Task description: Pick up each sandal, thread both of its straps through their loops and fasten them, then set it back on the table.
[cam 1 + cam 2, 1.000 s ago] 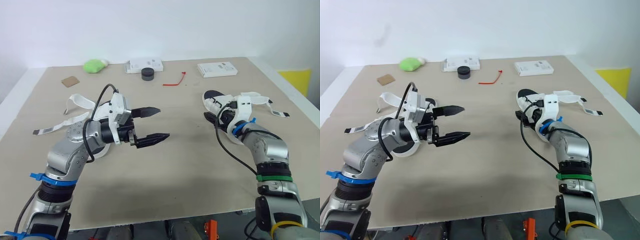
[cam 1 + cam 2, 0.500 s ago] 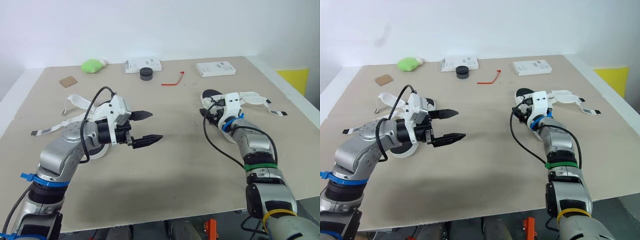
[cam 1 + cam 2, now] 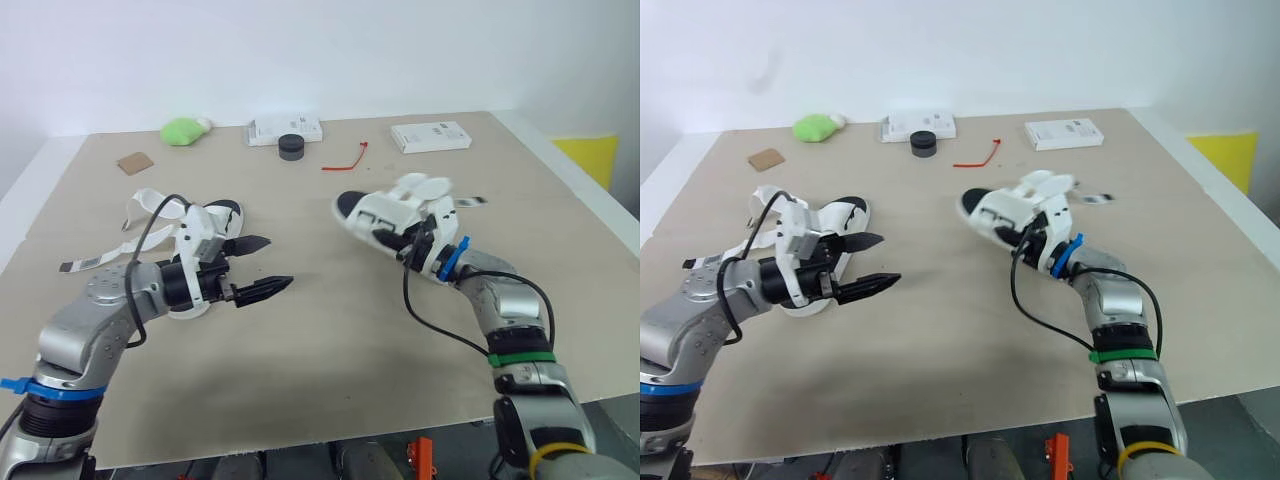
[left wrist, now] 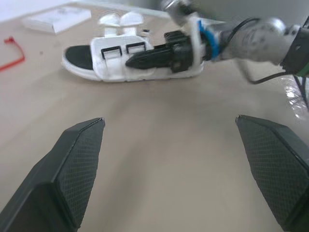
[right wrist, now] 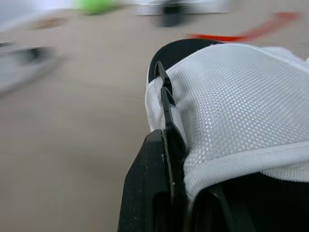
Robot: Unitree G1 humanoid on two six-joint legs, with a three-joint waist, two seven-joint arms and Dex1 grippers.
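The right sandal (image 3: 385, 213), white with a black insole, hangs tilted over the table's middle right, its two loose straps trailing behind. My right gripper (image 3: 410, 243) is shut on the edge of its white mesh upper (image 5: 231, 106), one black finger (image 5: 164, 145) pressed against the fabric. In the left wrist view that same sandal (image 4: 113, 60) shows its two buckle loops. The left sandal (image 3: 222, 213) lies at the table's left with its straps spread open. Just in front of it my left gripper (image 3: 278, 262) hovers open and holds nothing.
Along the far edge of the table (image 3: 330, 350) lie a green lump (image 3: 188, 130), a white box (image 3: 287, 130) with a black round thing (image 3: 292, 147) in front, a red tie (image 3: 348, 158) and a second white box (image 3: 433, 137). A brown card (image 3: 135, 162) lies far left.
My right gripper has shut on the right sandal and carried it left toward the table's middle. The left arm has drawn back to the left, still open.
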